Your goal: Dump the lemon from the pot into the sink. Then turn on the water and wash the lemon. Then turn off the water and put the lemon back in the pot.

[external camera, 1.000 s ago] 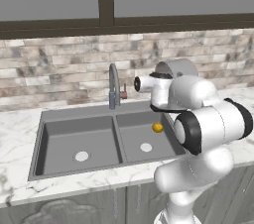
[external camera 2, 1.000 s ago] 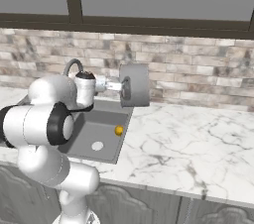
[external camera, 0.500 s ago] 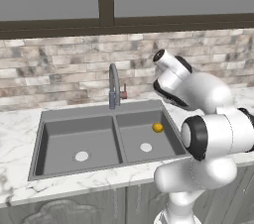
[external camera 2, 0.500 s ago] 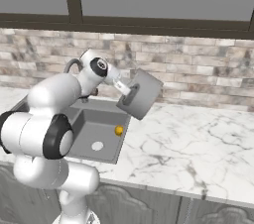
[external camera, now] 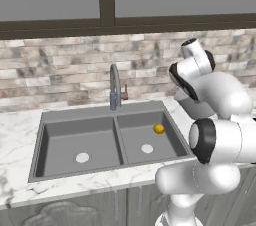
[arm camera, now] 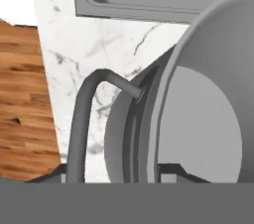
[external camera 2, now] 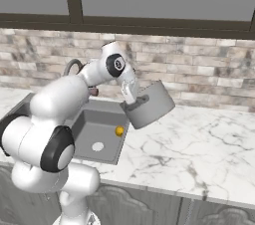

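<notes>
The gripper (external camera 2: 135, 102) is clamped on the rim of the pot (external camera 2: 151, 105), its jaws partly apart with the pot's wall pinched between them, one finger inside the rim and one outside. In the right base view the pot hangs from the fingers tilted, off the marble counter (external camera 2: 199, 144), just beyond the right edge of the sink (external camera 2: 99, 129). In the hand view the pot (arm camera: 198, 119) sits right up against the fingers, its smooth grey interior wall on one side of them and its outer wall with a loop handle (arm camera: 87, 114) on the other; the fingertips themselves are hidden low in that view, so exactly where they meet the metal cannot be seen. The lemon (external camera: 159, 129) lies loose in the sink's right basin, below the fingers and toward the sink side of them, untouched by gripper or pot, close to the basin's far right corner and a little apart from the pale drain (external camera: 147, 148). The faucet (external camera: 115, 87) stands behind the sink's divider, farther from the fingers than the lemon is.
</notes>
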You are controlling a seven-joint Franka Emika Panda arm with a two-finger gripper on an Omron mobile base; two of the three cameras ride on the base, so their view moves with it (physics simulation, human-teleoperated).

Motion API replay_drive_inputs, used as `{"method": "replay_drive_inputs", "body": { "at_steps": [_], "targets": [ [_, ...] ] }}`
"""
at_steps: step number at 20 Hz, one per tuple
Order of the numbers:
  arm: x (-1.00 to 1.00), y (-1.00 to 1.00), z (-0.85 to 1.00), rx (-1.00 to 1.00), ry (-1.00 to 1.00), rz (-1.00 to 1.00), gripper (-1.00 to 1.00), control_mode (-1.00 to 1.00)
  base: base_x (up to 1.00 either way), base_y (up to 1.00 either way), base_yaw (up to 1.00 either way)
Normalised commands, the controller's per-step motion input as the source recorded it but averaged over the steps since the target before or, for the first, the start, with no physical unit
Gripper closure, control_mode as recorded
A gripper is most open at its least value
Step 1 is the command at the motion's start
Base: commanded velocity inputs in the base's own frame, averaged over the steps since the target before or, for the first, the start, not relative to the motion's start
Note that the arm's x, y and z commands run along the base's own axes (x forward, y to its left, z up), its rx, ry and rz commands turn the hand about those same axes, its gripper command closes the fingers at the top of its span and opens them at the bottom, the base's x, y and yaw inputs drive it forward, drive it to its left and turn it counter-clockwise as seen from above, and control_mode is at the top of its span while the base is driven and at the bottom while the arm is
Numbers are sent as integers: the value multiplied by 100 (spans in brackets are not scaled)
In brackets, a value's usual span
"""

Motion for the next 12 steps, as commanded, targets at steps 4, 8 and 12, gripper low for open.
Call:
{"method": "replay_drive_inputs", "body": {
  "at_steps": [4,8,12],
  "targets": [
    [-42,-39,0,17,-8,-40,100,-100,0,0,0],
    [-45,-36,-3,15,-8,-41,100,-100,0,0,0],
    [-34,-30,-5,14,-10,-38,100,-100,0,0,0]
  ]
}}
